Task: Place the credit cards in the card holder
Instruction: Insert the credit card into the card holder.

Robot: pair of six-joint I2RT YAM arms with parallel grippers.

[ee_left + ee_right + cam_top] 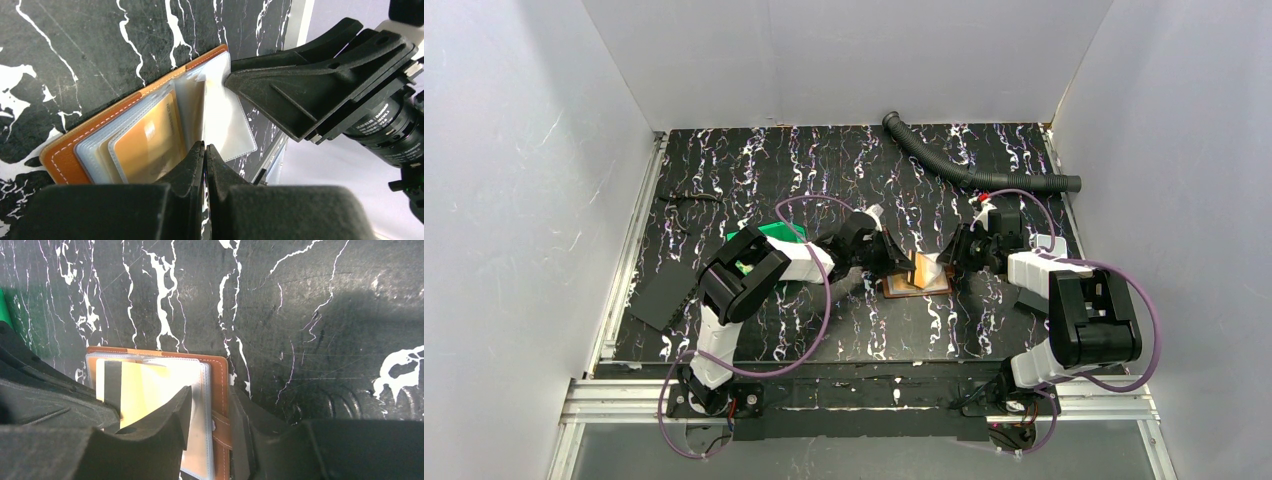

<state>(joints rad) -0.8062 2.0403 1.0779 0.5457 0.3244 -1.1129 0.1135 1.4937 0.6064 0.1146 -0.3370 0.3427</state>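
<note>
We find the card holder (919, 277) lying open about the middle of the tabletop (824, 330), right of the green bin (782, 232), with both arms reaching in on it from either side. The left claw (205, 157) is clenched, and a clear sleeve (220, 115) standing upright runs straight into the seam between its fingers. We judge it is pinching that page to keep the pocket spread. The right claw (210, 395) stands partly parted astride the holder's right edge by the snap tab (222, 427), one finger over the sleeves and the other outside the brown cover. That looks like a steadying hold, but we cannot tell whether the pads actually bear on it. The left wrist view shows a yellowish credit card (150, 145) already seated in a sleeve on the left half. The right wrist view adds the card's dark stripe and the stitched cover, which the overhead view reduces to a small tan patch. Only the overhead view shows the corrugated hose (944, 160) at the far right and a black sheet (662, 297) at the left. The left arm hides the bin's inside, so we see no loose cards.
</note>
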